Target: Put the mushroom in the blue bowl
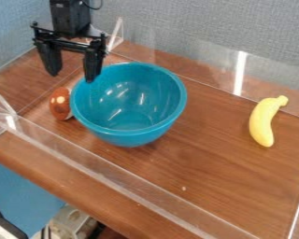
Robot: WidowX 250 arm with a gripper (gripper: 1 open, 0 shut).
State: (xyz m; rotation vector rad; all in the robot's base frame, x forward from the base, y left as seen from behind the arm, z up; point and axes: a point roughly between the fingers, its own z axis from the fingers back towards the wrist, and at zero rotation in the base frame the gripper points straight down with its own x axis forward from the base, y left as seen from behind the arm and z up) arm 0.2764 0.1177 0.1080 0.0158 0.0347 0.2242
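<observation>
Pincer [71, 65], black and spread wide with nothing in it, hangs at the far left, above and behind the small reddish-brown toy mushroom [60, 104], which lies on the wooden bench [202, 173] touching the left side of the glossy teal-blue bowl [130, 103]. This looks like the approach step; next it must descend over the mushroom and close.

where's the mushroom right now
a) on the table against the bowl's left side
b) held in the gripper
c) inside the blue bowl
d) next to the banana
a: the mushroom sits on the table beside the left wall of the bowl, while the open gripper hangs above it empty and the banana lies far off to the right.
</observation>
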